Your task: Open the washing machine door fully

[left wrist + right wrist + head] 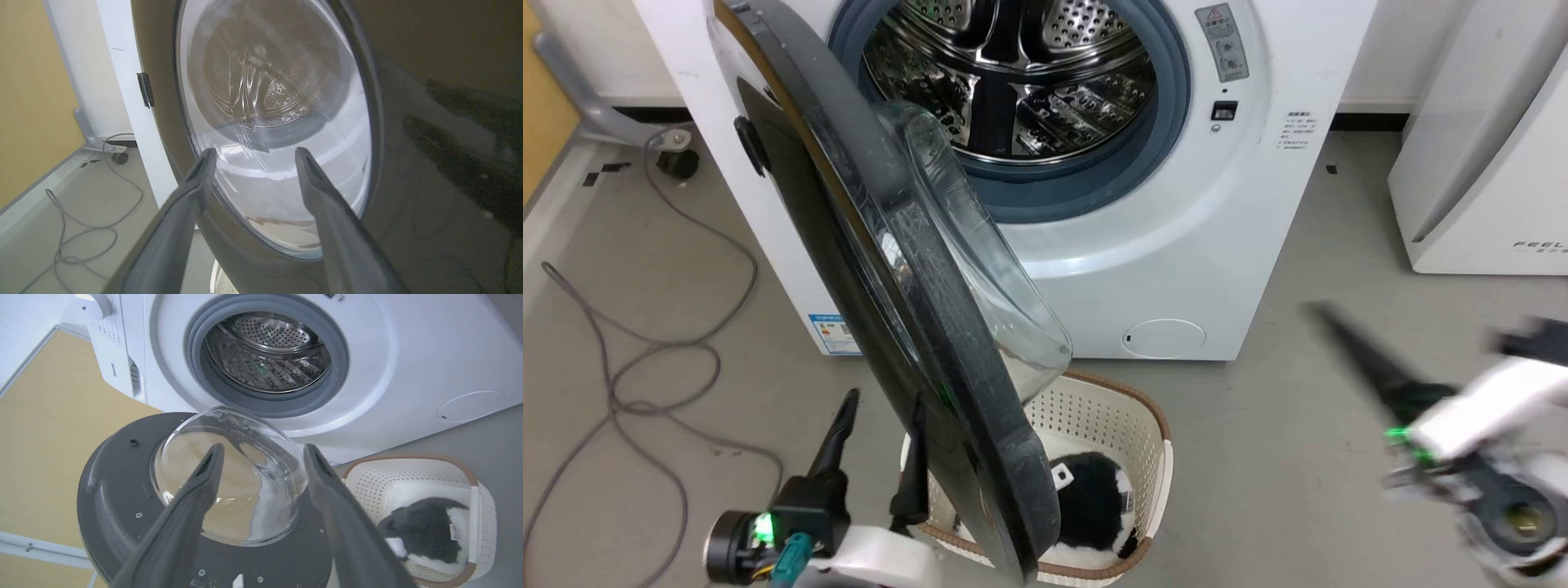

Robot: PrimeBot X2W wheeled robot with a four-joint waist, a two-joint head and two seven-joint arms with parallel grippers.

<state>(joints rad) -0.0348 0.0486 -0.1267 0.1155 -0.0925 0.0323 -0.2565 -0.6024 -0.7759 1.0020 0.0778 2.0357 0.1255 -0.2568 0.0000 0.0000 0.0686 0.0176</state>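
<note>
The washing machine (1176,245) is white, and its steel drum (1013,73) is uncovered. The washing machine door (915,310), black with a bulging glass bowl, stands swung out from its left hinge, nearly edge-on to the head view. My left gripper (878,441) is low at the door's outer face, open and holding nothing. In the left wrist view its fingertips (204,163) point at the door's window. My right gripper (1429,343) is blurred at the far right, open and well clear of the door. The right wrist view looks between open fingers (214,457) at the door's inner side (118,498).
A white laundry basket (1094,408) with a black-and-white plush toy (1094,498) sits on the floor under the door's free edge. Grey cables (629,367) loop over the floor at left. A white appliance (1478,180) stands at right.
</note>
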